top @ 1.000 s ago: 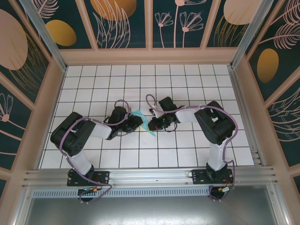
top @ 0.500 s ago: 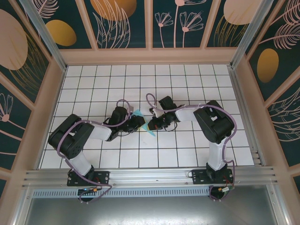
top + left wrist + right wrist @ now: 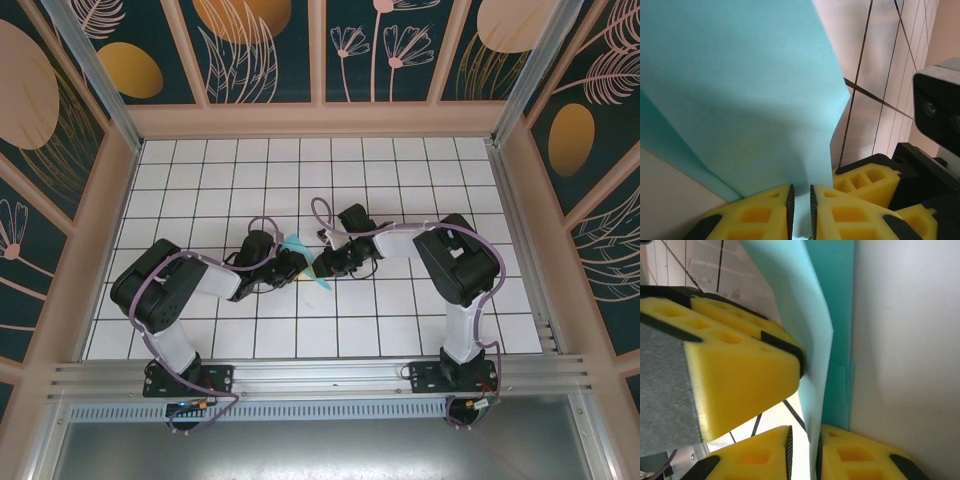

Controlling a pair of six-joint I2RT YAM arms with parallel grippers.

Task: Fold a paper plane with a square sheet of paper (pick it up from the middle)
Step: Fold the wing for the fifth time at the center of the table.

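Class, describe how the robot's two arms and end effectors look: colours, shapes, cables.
The left arm and right arm have white links, bulky black joints and looping lilac cables. The left end effector and right end effector have yellow fingers with moulded cut-outs, edged in black.

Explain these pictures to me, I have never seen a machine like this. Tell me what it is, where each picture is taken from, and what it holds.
These are two robot arms bolted at the near edge of a white tiled table. One picture looks down from above and behind them. The other two come from small cameras on each wrist, so each sees its own yellow fingers close up. The left gripper and right gripper meet mid-table, both part open at the same light-blue paper, which stands bent between them.
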